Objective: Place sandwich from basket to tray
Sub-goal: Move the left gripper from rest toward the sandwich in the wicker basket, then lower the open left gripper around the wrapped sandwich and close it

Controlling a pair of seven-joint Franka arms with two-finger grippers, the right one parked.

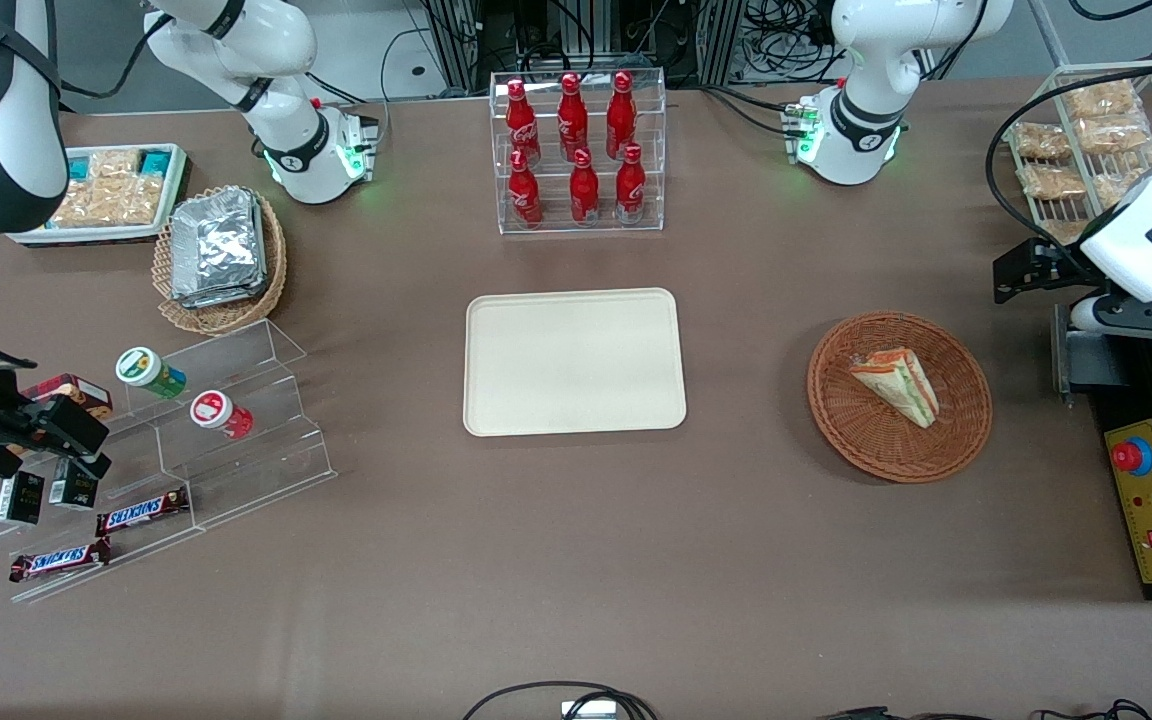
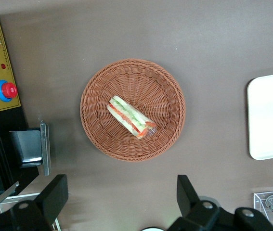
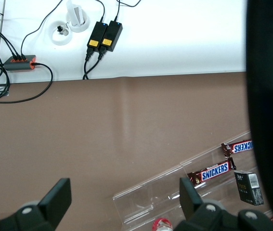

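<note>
The sandwich (image 1: 896, 384) lies in the reddish-brown basket (image 1: 841, 420), toward the working arm's end of the brown desk (image 1: 576, 560). The cream tray (image 1: 574, 361) sits bare near the middle of the desk, well apart from the basket. A clear rack of red bottles (image 1: 578, 150) stands farther from the camera than the tray. The pincer (image 1: 1021, 270) hangs at the working arm's edge of the desk, above the surface and apart from the basket. Toward the parked arm's end sit a tan basket of foil packets (image 1: 219, 250) and clear steps with Snickers bars (image 1: 141, 513).
</note>
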